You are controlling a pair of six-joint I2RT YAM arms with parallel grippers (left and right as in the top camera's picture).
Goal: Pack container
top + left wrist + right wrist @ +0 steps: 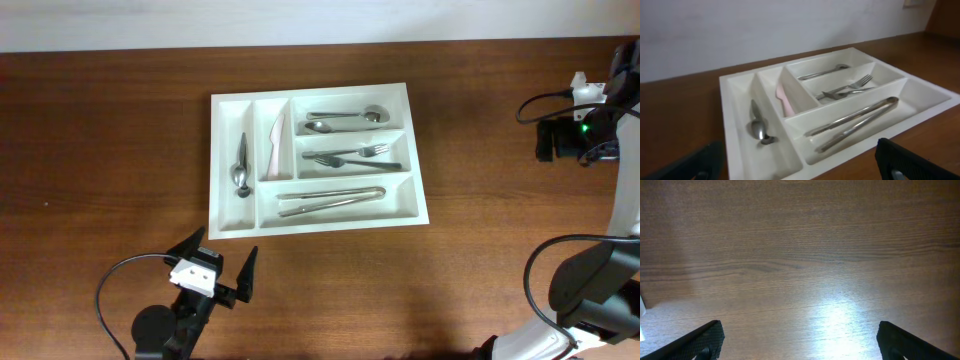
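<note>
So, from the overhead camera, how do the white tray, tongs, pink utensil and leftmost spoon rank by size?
1. The white tray, by far the largest.
2. The tongs.
3. The pink utensil and the leftmost spoon: about the same length, too close to rank.

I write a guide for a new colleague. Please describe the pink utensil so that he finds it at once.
Find the white cutlery tray in the middle of the wooden table. Its left part has two narrow upright compartments; the pale pink utensil lies in the right one, two spoons in the left. It alone is not metal.
</note>
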